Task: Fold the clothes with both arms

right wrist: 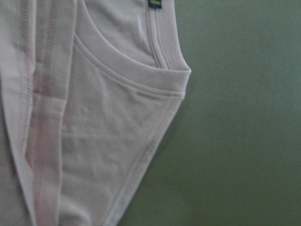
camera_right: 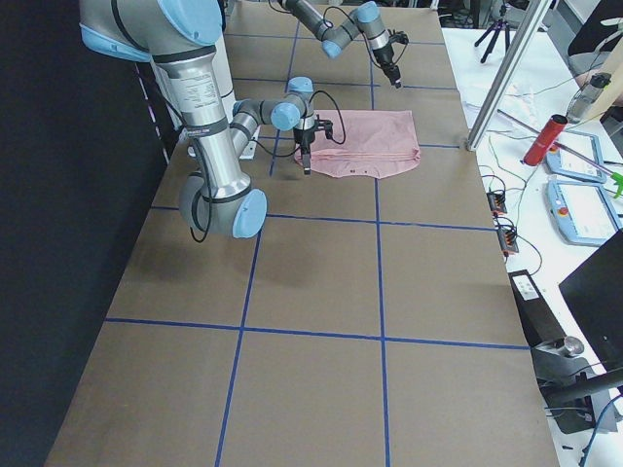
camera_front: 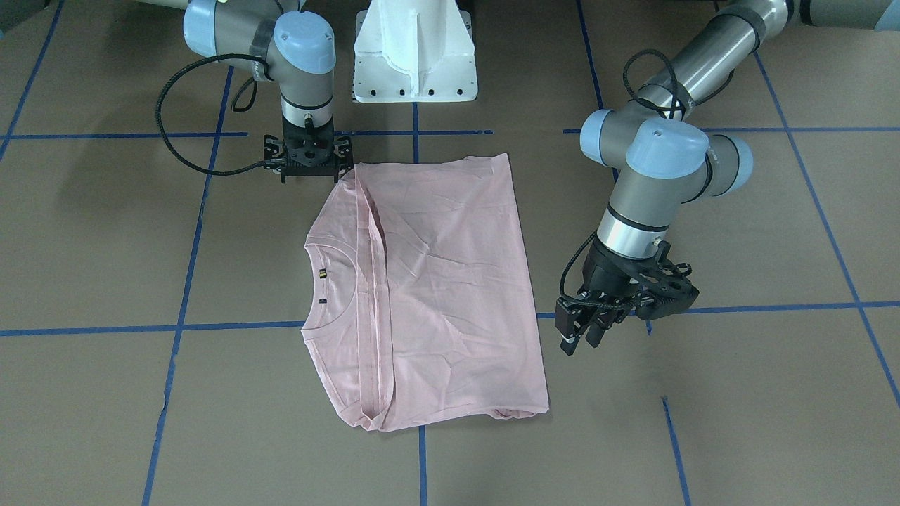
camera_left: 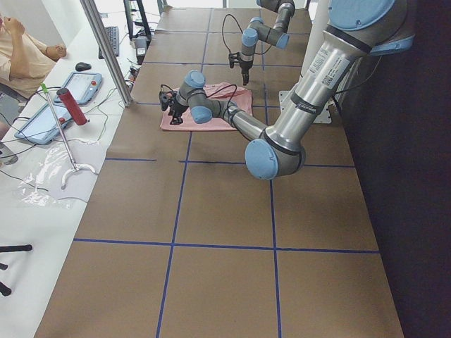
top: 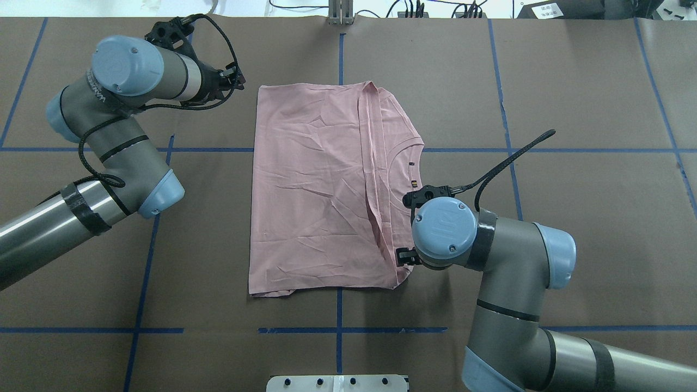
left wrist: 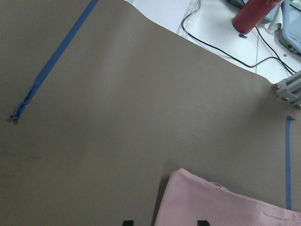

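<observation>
Fabric is spread flat on the table [camera_front: 105, 246]: the pink T-shirt [camera_front: 450, 281] lies with its hem laid over toward the collar [right wrist: 127, 80], so one fold looks done. The left gripper [camera_front: 581, 336] hovers just outside the shirt's folded edge, clear of the cloth and gripping nothing. Its wrist camera shows the two fingertips [left wrist: 202, 222] spread apart, with a shirt corner [left wrist: 181, 181] lying just beyond and between them, a stance that suits dropping onto that corner for a pinch. The right gripper [camera_front: 307, 156] points straight down at the shoulder corner beside the collar, with the shirt running away from it toward the other hand. It is parted wide and has no cloth. Opposite corners probably mean a shared lift.
</observation>
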Robot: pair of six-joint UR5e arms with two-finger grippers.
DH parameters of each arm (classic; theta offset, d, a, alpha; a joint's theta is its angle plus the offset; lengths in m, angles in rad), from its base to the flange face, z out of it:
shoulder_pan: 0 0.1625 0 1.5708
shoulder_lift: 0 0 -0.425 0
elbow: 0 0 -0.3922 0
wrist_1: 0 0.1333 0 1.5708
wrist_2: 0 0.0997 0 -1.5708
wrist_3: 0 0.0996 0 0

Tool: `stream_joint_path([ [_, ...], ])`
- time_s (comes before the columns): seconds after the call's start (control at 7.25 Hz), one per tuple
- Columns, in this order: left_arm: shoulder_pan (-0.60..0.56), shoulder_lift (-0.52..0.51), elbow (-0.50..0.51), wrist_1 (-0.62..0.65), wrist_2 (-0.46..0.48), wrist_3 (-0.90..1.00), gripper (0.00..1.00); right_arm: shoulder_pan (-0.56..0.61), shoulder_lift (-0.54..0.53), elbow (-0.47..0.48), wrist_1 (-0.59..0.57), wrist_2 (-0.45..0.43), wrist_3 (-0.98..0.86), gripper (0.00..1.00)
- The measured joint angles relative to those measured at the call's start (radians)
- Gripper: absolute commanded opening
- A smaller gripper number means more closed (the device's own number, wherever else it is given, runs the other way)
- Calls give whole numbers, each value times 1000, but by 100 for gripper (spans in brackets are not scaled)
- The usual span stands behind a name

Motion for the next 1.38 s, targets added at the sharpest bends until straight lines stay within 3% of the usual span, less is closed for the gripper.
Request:
stream_joint_path([
  [0.41, -1, 3, -2, 0, -1, 0, 55, 40, 139, -142, 62, 1, 11, 100],
  [0.69, -1, 4, -2, 0, -1, 0, 55, 42, 168, -213, 122, 3, 11, 100],
  [1.38, -1, 6, -21, 0, -2, 0, 54, 77, 120, -227, 134, 33, -58, 100],
])
